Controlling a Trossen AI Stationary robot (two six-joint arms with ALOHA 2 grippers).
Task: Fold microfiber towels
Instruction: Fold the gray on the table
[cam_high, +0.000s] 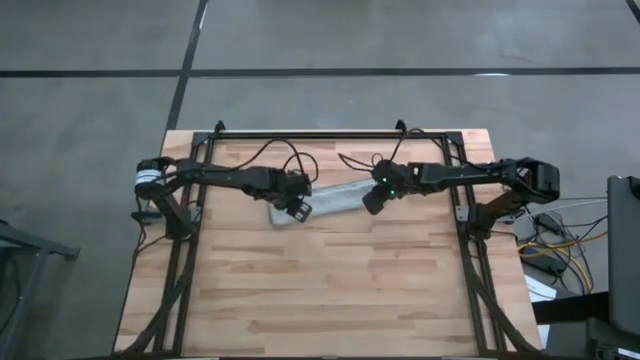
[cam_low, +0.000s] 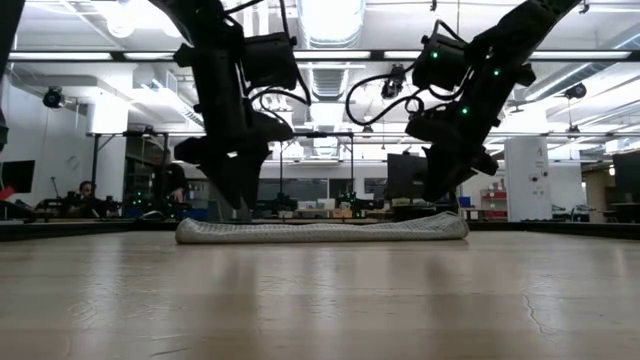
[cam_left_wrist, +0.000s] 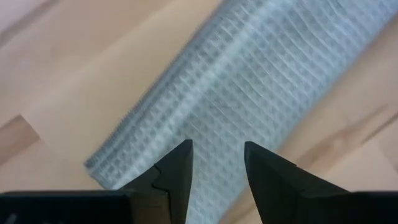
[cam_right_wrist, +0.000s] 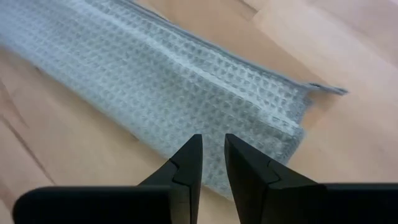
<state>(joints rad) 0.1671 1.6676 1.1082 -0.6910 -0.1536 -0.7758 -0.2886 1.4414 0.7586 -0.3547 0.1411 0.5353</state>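
In the low view, the bare worktop (cam_low: 320, 300) fills the foreground, and past it the microfiber towel (cam_low: 322, 231) lies flat as a long narrow band across the middle of the frame. In the high view it sits just above centre, slanting between my two arms.

My left tool (cam_left_wrist: 217, 163) hangs over the towel's left end, fingers apart with nothing between them. My right tool (cam_right_wrist: 212, 155) hangs over the right end beside a loose corner, fingers set closer but with a clear gap, also empty.

The risks, as I judge them: pinching only the top layer at either end would peel the band open rather than fold it. If one end lifts before the other, the strip could twist. That loose corner may flop out of line.
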